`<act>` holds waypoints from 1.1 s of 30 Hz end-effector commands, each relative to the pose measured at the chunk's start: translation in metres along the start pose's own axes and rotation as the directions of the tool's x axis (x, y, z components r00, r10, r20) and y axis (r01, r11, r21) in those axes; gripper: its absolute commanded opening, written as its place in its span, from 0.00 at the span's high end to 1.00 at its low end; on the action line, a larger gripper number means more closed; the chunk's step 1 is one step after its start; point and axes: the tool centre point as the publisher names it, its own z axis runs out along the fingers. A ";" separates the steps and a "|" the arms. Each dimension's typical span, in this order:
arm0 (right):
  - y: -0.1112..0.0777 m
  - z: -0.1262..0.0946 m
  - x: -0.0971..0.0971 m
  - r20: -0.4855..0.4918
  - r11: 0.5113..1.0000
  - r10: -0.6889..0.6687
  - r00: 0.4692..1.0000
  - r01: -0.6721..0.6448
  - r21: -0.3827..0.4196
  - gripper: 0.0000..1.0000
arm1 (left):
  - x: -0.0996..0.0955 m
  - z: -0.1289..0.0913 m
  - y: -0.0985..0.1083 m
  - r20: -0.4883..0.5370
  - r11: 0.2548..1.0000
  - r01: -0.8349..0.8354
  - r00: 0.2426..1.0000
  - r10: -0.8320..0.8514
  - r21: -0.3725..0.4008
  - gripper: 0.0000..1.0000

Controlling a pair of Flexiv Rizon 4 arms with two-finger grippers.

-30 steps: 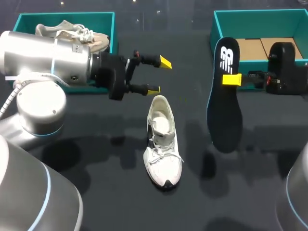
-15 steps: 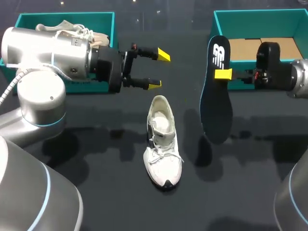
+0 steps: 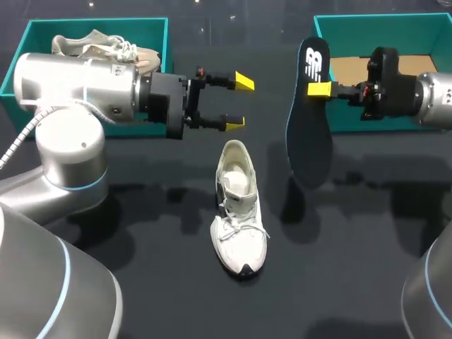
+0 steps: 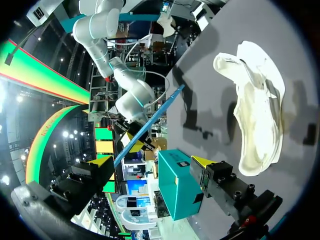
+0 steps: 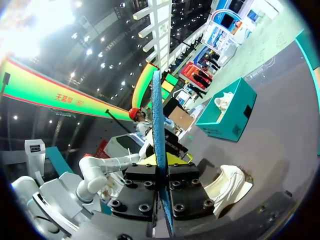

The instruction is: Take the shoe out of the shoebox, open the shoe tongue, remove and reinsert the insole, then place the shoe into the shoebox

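**Desk:** What does the right claw have hold of?

**Photographer:** The right claw (image 3: pixel 319 89) is closed tight on a dark insole (image 3: pixel 309 134). Both yellow-tipped fingers are pressed flat against its two faces near the upper end. The insole hangs straight down from the claw, with its lower end clear of the black table (image 3: pixel 353 275).

**Desk:** And around that claw?

**Photographer:** Just behind it stands a teal shoebox (image 3: pixel 367 24) with its brown cardboard floor showing. Out ahead of the claw, toward the other arm, the white shoe (image 3: pixel 239 205) lies on the table, outside both boxes. Its mouth gapes and its laces are loose. The heel points toward the boxes and the toe toward the robot.

**Desk:** The left claw?

**Photographer:** The left claw (image 3: pixel 239 102) is spread wide and holds nothing. It hovers near the shoe's heel end without touching it and faces the hanging insole. Behind its arm a second teal box (image 3: pixel 28 32) holds a beige shoe (image 3: pixel 106 48).
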 end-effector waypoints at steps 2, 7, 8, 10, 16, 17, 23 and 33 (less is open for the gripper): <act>0.002 0.001 -0.007 -0.015 1.000 0.001 1.000 -0.001 0.007 1.00 | 0.000 0.002 0.002 -0.002 1.000 -0.001 1.000 0.001 0.002 0.00; 0.002 0.001 -0.007 -0.015 1.000 0.001 1.000 -0.001 0.007 1.00 | 0.000 0.002 0.002 -0.002 1.000 -0.001 1.000 0.001 0.002 0.00; 0.002 0.001 -0.007 -0.015 1.000 0.001 1.000 -0.001 0.007 1.00 | 0.000 0.002 0.002 -0.002 1.000 -0.001 1.000 0.001 0.002 0.00; 0.002 0.001 -0.007 -0.015 1.000 0.001 1.000 -0.001 0.007 1.00 | 0.000 0.002 0.002 -0.002 1.000 -0.001 1.000 0.001 0.002 0.00; 0.009 0.016 -0.019 0.108 0.991 0.129 0.986 -0.125 -0.037 1.00 | -0.012 -0.001 0.013 -0.008 0.998 -0.067 0.998 0.067 0.002 0.00; 0.010 0.017 -0.020 0.116 0.990 0.140 0.983 -0.136 -0.045 1.00 | -0.012 -0.003 0.015 -0.005 0.998 -0.068 0.998 0.068 0.007 0.00; 0.018 0.022 -0.031 0.169 0.978 0.198 0.965 -0.183 -0.098 1.00 | -0.006 -0.012 0.023 -0.043 0.993 -0.114 0.992 0.115 0.020 0.00; 0.022 0.026 -0.034 0.153 0.977 0.207 0.966 -0.197 -0.079 1.00 | -0.005 -0.005 0.022 -0.032 0.994 -0.108 0.994 0.108 0.009 0.00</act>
